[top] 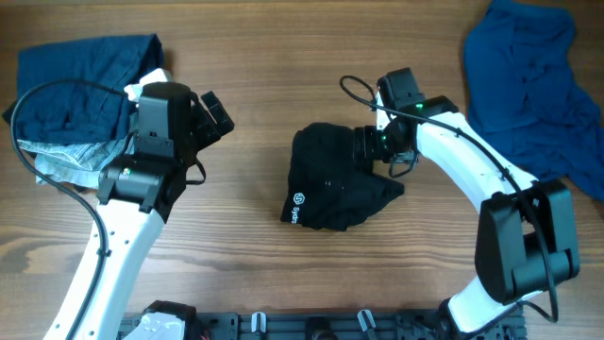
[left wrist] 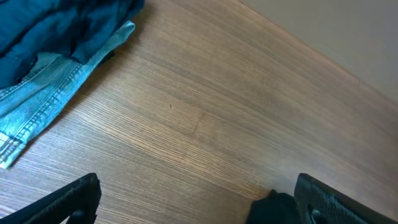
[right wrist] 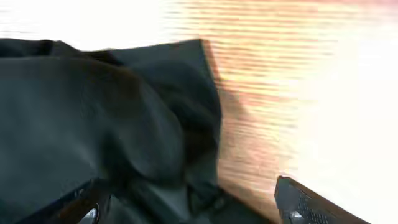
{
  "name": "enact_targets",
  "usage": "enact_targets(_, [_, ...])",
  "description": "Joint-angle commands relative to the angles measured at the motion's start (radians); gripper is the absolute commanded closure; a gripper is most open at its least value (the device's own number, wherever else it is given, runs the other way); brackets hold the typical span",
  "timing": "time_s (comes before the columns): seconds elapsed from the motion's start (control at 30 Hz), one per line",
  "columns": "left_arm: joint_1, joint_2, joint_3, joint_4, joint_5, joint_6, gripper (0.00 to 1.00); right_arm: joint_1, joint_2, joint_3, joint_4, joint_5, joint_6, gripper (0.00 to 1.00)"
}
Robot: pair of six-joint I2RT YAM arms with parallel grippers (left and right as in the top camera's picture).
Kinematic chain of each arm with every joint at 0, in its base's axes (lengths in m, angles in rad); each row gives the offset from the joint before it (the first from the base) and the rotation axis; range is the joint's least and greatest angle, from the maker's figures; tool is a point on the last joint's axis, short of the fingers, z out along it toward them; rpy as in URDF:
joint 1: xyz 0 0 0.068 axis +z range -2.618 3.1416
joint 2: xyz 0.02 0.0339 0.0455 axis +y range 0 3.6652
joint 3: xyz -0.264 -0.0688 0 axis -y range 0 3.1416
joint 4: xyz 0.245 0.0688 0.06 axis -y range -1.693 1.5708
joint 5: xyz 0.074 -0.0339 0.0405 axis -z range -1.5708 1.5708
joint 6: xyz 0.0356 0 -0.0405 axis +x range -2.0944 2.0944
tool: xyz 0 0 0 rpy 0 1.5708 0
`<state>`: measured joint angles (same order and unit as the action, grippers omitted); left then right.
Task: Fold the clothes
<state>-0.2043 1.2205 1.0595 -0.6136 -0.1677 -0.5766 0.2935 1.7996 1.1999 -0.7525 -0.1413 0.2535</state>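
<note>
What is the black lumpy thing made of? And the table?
The black garment looks like soft, matte cloth: it sags in rumpled folds. The table looks like wood or wood-look laminate, smooth, with straight brown grain lines.

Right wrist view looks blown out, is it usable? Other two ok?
Right wrist: table washed out to white at the top and right, but folds in the black garment are readable. Left wrist: even light, wood grain sharp, dark fingers at the bottom edge a bit soft. Overhead: even and sharp, no glare, only faint shadows.
</note>
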Motion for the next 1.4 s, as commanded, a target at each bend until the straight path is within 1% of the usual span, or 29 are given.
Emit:
enact_targets(0.0, [0.006,0.006,0.003,0.003,-0.017,0.023,0.00,0.007,0.073,0.004,0.009,-0.043,-0.042,0.15])
enact_targets(0.1, [0.006,0.006,0.003,0.003,-0.017,0.023,0.00,0.007,0.159,0.002,0.017,-0.040,-0.042,0.15])
enact_targets(0.17, [0.006,0.006,0.003,0.003,-0.017,0.023,0.00,0.007,0.206,0.002,0.061,-0.039,-0.045,0.15])
enact_targets(0.23, [0.006,0.006,0.003,0.003,-0.017,0.023,0.00,0.007,0.219,0.002,0.153,-0.009,-0.043,0.16])
enact_targets(0.33, [0.006,0.006,0.003,0.004,-0.017,0.023,0.00,0.007,0.222,0.002,0.293,0.100,-0.045,0.19])
enact_targets(0.37, [0.006,0.006,0.003,0.004,-0.017,0.023,0.00,0.006,0.222,0.005,0.388,0.143,-0.071,0.20])
enact_targets(0.4, [0.006,0.006,0.003,0.004,-0.018,0.023,0.00,0.006,0.222,0.014,0.391,0.142,-0.071,0.18])
enact_targets(0.43, [0.006,0.006,0.003,0.004,-0.017,0.023,0.00,0.006,0.222,0.028,0.377,0.142,-0.070,0.18])
enact_targets(0.5, [0.006,0.006,0.003,0.004,-0.017,0.023,0.00,0.006,0.218,0.075,0.309,0.125,-0.066,0.12])
enact_targets(0.57, [0.006,0.006,0.003,0.004,-0.017,0.023,0.00,-0.006,0.202,0.166,0.167,0.056,-0.051,0.06])
enact_targets(0.63, [0.006,0.006,0.003,0.003,-0.018,0.023,0.00,-0.043,0.153,0.267,-0.023,-0.018,-0.040,0.00])
enact_targets(0.67, [0.006,0.006,0.003,0.003,-0.017,0.023,0.00,-0.072,0.117,0.299,-0.113,-0.047,-0.038,0.00])
enact_targets(0.73, [0.006,0.006,0.003,0.003,-0.018,0.023,0.00,-0.130,0.063,0.303,-0.193,-0.104,-0.033,0.00])
enact_targets(0.8, [0.006,0.006,0.003,0.003,-0.018,0.023,0.00,-0.215,0.040,0.288,-0.280,-0.227,-0.037,0.00])
enact_targets(0.83, [0.006,0.006,0.003,0.003,-0.018,0.023,0.00,-0.245,0.040,0.257,-0.297,-0.294,-0.045,0.00])
enact_targets(0.9, [0.006,0.006,0.003,0.003,-0.017,0.023,0.00,-0.264,0.040,0.184,-0.287,-0.362,-0.055,0.00])
enact_targets(0.93, [0.006,0.006,0.003,0.003,-0.017,0.023,0.00,-0.264,0.040,0.127,-0.262,-0.405,-0.068,0.00])
enact_targets(1.03, [0.006,0.006,0.003,0.003,-0.018,0.023,0.00,-0.262,0.040,-0.057,-0.107,-0.507,-0.066,0.00])
enact_targets(1.1, [0.006,0.006,0.003,0.003,-0.018,0.023,0.00,-0.262,0.040,-0.159,0.001,-0.517,-0.040,0.00])
enact_targets(1.2, [0.006,0.006,0.003,0.003,-0.017,0.023,0.00,-0.262,0.040,-0.235,0.071,-0.517,-0.025,0.00])
enact_targets(1.3, [0.006,0.006,0.003,0.003,-0.018,0.023,0.00,-0.254,0.040,-0.352,0.213,-0.557,-0.014,0.02])
enact_targets(1.37, [0.006,0.006,0.003,0.003,-0.017,0.023,0.00,-0.234,0.040,-0.435,0.372,-0.629,-0.015,0.06])
